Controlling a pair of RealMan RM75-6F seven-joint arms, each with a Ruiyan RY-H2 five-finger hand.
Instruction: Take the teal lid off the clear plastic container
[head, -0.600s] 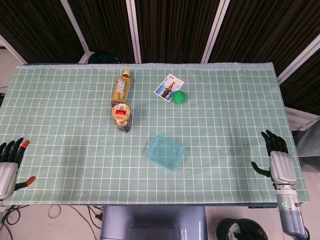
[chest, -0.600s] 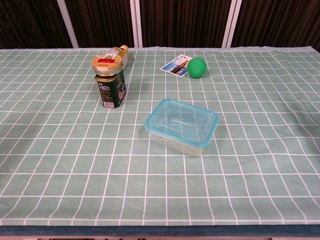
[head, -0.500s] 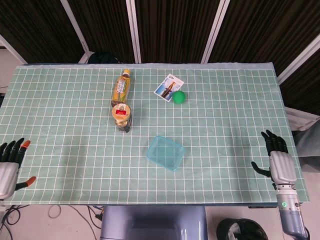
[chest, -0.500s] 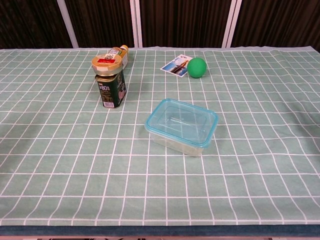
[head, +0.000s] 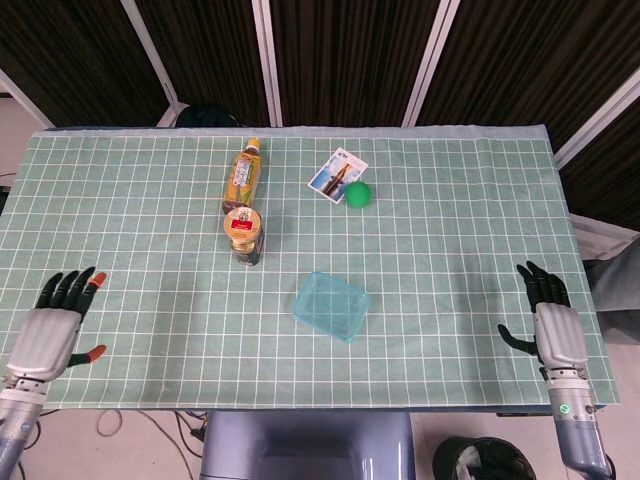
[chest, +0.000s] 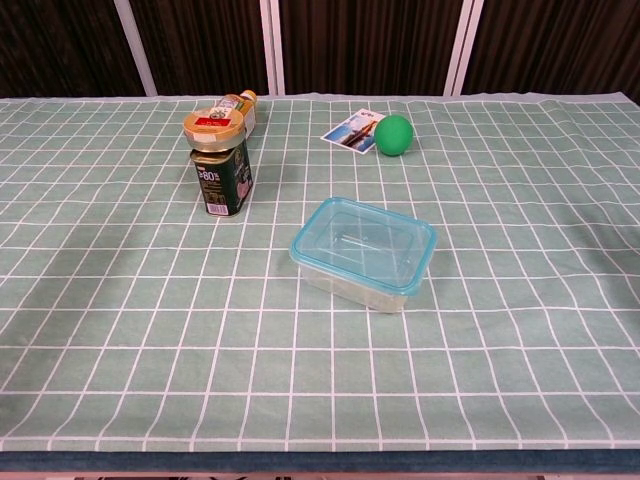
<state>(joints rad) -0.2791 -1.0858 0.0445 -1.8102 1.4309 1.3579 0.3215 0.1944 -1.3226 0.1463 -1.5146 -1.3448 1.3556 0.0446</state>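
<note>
The clear plastic container (head: 331, 307) (chest: 362, 272) sits near the middle front of the table, with its teal lid (chest: 364, 242) fitted on top. My left hand (head: 55, 330) hovers over the table's front left corner, fingers spread and holding nothing, far from the container. Over the front right edge, my right hand (head: 547, 320) is likewise spread and empty. Neither hand appears in the chest view.
A dark green tin with a gold lid (head: 243, 234) (chest: 220, 165) stands left of and behind the container. Behind the tin lies a tea bottle (head: 242, 174). A green ball (head: 358, 193) (chest: 393, 134) and a picture card (head: 337, 175) lie at the back. Green checked cloth (head: 450, 220) covers the table.
My left hand has moved in from the left edge, rightward over the table corner. My right hand has barely moved. The objects have not moved.
</note>
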